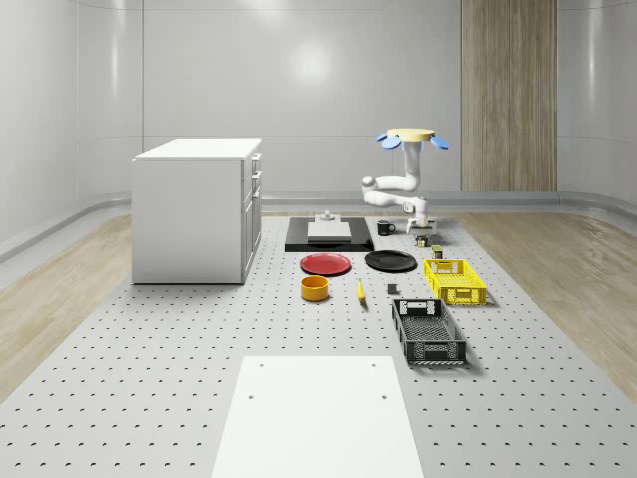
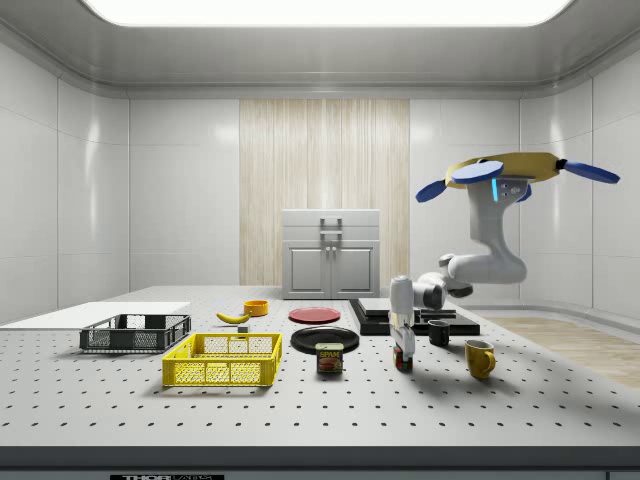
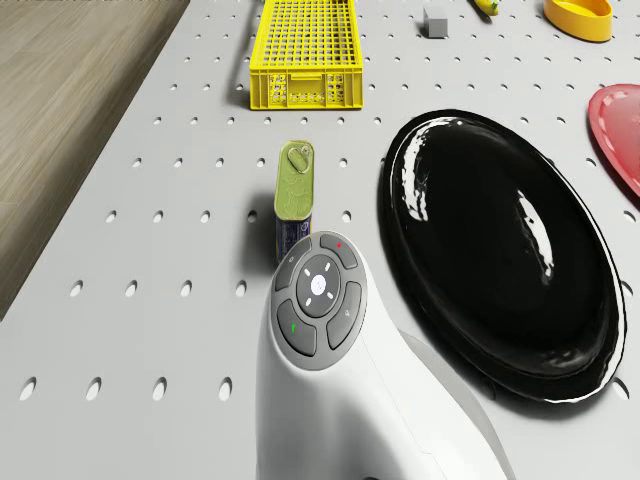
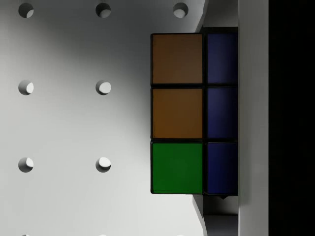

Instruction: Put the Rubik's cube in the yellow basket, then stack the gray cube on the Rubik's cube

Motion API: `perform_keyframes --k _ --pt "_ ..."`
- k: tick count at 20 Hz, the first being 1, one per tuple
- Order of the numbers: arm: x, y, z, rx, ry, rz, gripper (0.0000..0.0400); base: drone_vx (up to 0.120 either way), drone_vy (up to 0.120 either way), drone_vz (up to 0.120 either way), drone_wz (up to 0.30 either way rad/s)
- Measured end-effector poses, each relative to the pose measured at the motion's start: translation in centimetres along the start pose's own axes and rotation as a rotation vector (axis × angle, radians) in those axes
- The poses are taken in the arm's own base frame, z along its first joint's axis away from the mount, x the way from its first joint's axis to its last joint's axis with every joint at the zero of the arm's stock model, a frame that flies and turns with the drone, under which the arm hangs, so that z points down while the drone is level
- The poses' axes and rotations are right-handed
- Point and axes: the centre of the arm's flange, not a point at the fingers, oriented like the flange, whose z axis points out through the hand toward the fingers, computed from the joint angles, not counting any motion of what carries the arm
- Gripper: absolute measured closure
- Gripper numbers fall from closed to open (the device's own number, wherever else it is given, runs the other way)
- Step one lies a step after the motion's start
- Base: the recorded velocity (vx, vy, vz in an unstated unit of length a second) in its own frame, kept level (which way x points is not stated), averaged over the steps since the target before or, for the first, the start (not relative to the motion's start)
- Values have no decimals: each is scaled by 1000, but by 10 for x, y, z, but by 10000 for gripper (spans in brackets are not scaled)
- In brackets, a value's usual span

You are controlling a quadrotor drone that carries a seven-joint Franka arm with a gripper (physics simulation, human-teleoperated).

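One perforated table [image 1: 149, 329], largest item, bearing all the rest. One drone [image 2: 505, 170], hovering over the table's end at the side view's right, its arm [image 2: 480, 265] bent down to the surface. One yellow basket [image 2: 222, 360], rectangular and empty, long axis running away from the drone with a short end facing it, well apart from the robot. One black plate [image 3: 500, 260], just beside the arm's work spot. One tin can [image 3: 293, 195], lying between the robot and the basket. One gripper [image 2: 403, 352], pointing straight down and low at the table, right at the Rubik's cube [image 4: 177, 113]; whether it has closed on the cube cannot be told. The cube sits at table level below the wrist, sides square to the rows of holes, an orange-and-green face upward toward the wrist and a blue face beside it; being a cube, it has no long axis. One gray cube [image 3: 435, 22], smallest, on the table beyond the basket, untouched. Step in hand, as judged: the first, grasping the Rubik's cube. Next move calls for a firm hold, a lift clear of the can, then carriage over the basket's open top.
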Motion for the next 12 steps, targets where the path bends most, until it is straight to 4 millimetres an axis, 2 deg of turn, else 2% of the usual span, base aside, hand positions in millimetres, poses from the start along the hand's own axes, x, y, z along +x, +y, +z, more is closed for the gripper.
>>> perform_keyframes --k 2,12 --pt "0 0 0 0 0 0 74 0 0 120 0" --pt "0 0 0 0 0 0 75 120 0 120 0"
